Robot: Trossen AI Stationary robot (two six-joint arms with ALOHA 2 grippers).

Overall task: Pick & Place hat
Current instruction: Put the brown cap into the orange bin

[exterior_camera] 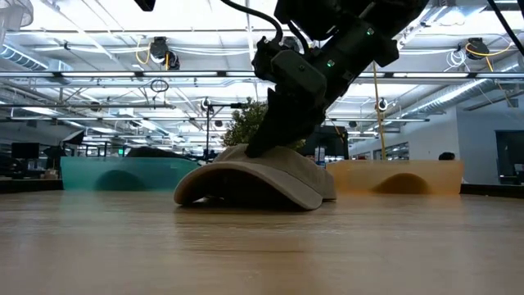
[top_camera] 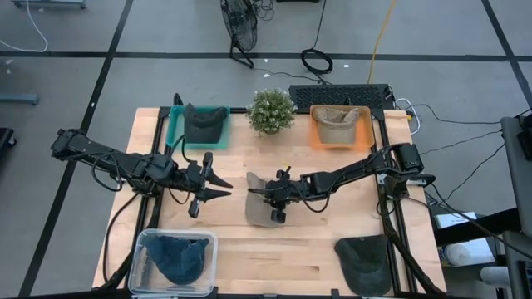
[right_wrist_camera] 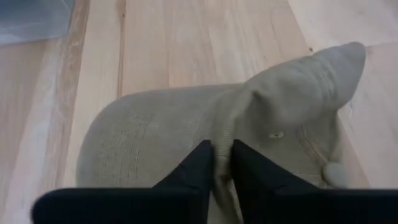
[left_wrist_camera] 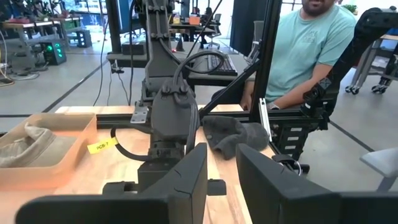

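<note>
A tan cap (top_camera: 264,208) lies at the table's middle, its brim and rim on the wood (exterior_camera: 246,184). My right gripper (top_camera: 273,196) reaches in from the table's right and is shut on the cap's crown (right_wrist_camera: 273,112). My left gripper (top_camera: 218,187) hovers open a little to the cap's left, with its fingers pointing at the cap. In the left wrist view the left gripper (left_wrist_camera: 221,180) shows a clear gap between its fingers. My right gripper pinches a raised fold of the crown cloth (right_wrist_camera: 222,134) between its two fingers (right_wrist_camera: 198,163). It comes slanting down from above and from the table's right (exterior_camera: 264,141). The cap stays on the table, with the fold pulled up into a ridge.
A teal bin (top_camera: 176,131) with a dark cap and an orange bin (top_camera: 317,137) with a tan cap stand at the far edge, a potted plant (top_camera: 271,110) between them. A clear bin (top_camera: 143,249) with a blue cap and a loose dark cap (top_camera: 364,262) sit near. A person (left_wrist_camera: 311,43) sits beyond the table.
</note>
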